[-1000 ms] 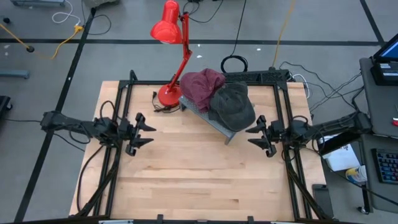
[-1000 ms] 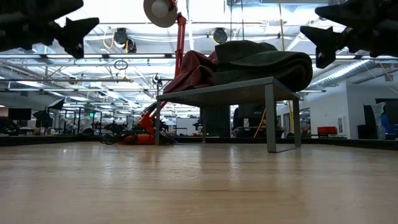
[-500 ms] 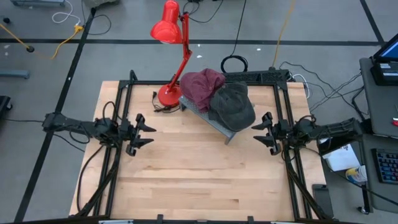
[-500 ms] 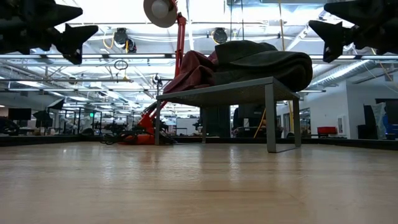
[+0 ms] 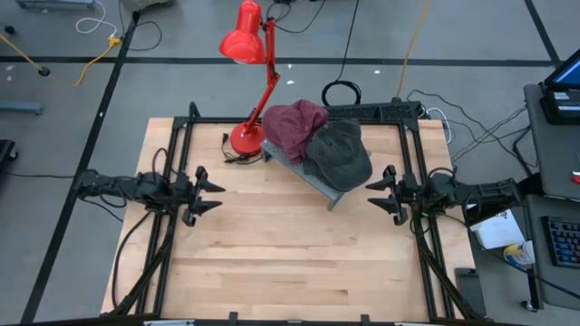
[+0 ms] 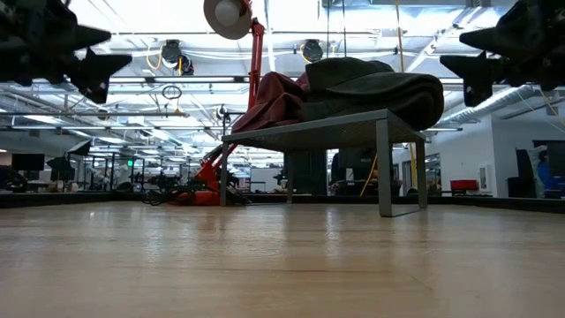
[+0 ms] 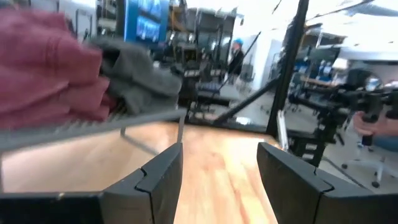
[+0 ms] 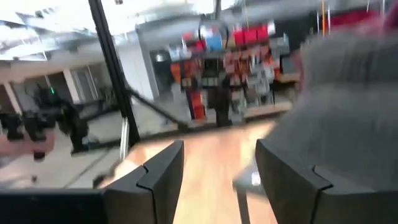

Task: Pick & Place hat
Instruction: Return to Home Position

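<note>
Caps (image 5: 337, 154) sit unmoved on the shelf (image 6: 318, 132) while left gripper (image 5: 210, 192) and right gripper (image 5: 378, 191), both spread, hang over the table.

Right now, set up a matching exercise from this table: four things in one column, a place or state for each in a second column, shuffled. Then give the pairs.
Things
1. red lamp
2. grey cap
3. left gripper
4. right gripper

Places or states
A. open and empty, over the right side of the table
B. lying on the shelf, beside the maroon cap
C. base standing at the table's back edge
D. open and empty, over the table's left side

Pairs: 1-C, 2-B, 3-D, 4-A
</note>
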{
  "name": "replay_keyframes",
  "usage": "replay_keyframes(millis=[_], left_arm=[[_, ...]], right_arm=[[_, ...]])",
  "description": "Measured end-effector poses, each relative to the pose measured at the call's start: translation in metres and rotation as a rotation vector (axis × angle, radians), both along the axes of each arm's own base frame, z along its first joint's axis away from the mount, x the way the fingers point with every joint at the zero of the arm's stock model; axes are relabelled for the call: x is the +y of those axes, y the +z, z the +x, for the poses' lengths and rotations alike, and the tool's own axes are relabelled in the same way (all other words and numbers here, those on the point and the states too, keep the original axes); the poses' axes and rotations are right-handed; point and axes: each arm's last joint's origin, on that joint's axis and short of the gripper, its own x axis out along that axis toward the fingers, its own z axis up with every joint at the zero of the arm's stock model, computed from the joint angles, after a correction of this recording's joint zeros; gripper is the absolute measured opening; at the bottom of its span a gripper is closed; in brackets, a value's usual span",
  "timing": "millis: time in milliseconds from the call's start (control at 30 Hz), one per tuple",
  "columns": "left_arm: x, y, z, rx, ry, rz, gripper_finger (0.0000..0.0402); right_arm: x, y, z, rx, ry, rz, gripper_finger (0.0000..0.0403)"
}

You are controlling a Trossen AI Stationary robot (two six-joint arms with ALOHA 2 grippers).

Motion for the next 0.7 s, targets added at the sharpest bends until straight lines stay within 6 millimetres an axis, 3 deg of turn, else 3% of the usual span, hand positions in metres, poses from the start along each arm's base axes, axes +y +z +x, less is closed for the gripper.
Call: replay_keyframes(millis=[367, 700], left_arm=[[0.001, -0.008, 0.001, 0.086, 0.018, -0.069, 0.0212], [0.0, -0.007, 0.001, 0.086, -0.004, -0.143, 0.0212]], right_arm=[[0.001, -0.021, 0.001, 0.218, 0.025, 0.093, 0.0192], [0.001, -0.016, 0.003, 0.181, 0.048, 0.126, 0.0194]])
